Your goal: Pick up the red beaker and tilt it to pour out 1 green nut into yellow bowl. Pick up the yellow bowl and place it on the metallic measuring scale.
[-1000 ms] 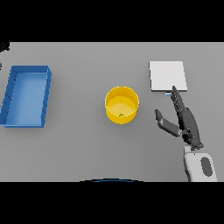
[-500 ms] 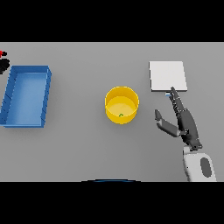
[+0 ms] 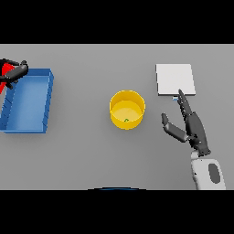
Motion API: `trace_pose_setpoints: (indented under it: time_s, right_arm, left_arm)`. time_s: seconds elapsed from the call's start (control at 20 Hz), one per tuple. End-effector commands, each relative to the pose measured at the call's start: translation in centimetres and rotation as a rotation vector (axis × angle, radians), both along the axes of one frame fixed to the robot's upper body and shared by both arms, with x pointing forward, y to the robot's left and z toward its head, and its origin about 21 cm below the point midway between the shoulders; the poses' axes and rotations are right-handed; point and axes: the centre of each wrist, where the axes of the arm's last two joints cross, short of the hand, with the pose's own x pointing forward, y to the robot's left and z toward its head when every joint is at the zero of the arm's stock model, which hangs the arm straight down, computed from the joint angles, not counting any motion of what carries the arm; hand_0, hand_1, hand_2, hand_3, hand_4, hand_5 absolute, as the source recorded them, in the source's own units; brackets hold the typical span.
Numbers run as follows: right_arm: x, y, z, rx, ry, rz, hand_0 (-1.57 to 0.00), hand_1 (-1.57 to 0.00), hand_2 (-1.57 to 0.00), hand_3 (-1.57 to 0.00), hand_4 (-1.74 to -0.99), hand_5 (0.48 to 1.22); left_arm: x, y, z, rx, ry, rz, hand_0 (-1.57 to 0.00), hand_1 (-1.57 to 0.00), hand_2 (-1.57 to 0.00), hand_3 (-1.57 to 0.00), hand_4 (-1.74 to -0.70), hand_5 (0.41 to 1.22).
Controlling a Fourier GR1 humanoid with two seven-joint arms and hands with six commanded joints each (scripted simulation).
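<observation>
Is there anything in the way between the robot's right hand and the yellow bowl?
No, nothing visible. Only bare table lies between the right hand and the bowl. The way from the bowl to the scale looks free too, apart from the hand's own fingertips near the scale's front edge.

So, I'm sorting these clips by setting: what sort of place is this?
Probably a lab-style bench for pouring and weighing: a plain grey table bearing a metallic measuring scale, a yellow bowl and a blue bin.

Single head view, looking down on grey table (image 3: 91, 155)
</observation>
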Motion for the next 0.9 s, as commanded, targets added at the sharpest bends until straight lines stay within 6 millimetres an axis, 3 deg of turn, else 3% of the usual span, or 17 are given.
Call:
trace_pose_setpoints:
  time_s: [0.0,0.15,0.3,0.65,0.75,0.85]
  right_arm:
    - [-0.2,0.1,0.0,-0.002,-0.003,-0.001,0.00,0.00,0.00,0.00,-1.320,0.726]
    - [0.0,-0.1,0.0,-0.007,0.010,-0.002,0.00,0.00,0.00,0.00,-1.316,0.724]
    - [0.1,-0.2,0.1,-0.015,0.006,0.000,0.00,0.00,0.00,0.00,-1.308,0.717]
    - [0.6,0.5,0.7,-0.082,0.013,-0.010,0.00,0.00,0.00,0.00,-1.281,0.688]
    - [1.2,0.7,1.7,-0.191,0.007,-0.001,0.00,0.00,0.00,0.00,-1.222,0.662]
    - [2.1,1.1,2.8,-0.220,-0.062,0.117,-0.01,0.00,0.00,0.00,-1.167,0.672]
  left_arm:
    - [-0.1,0.0,-0.1,-0.004,0.018,-0.012,-0.79,-0.66,-0.60,-0.37,-0.88,0.701]
    - [-0.1,0.0,0.2,0.046,0.071,-0.050,-0.40,-0.34,-0.31,-0.19,-0.81,0.667]
    - [0.1,0.0,0.0,0.065,0.095,-0.052,-0.21,-0.17,-0.16,-0.10,-0.78,0.655]
    - [0.1,-0.2,-1.1,0.086,0.050,-0.047,-0.04,-0.04,-0.03,-0.02,-0.73,0.664]
    - [0.3,-0.1,-0.7,0.085,0.016,-0.045,-0.03,-0.02,-0.02,-0.01,-0.72,0.675]
    - [0.2,-0.2,-0.8,0.075,0.002,-0.046,-0.02,-0.01,-0.01,-0.01,-0.72,0.685]
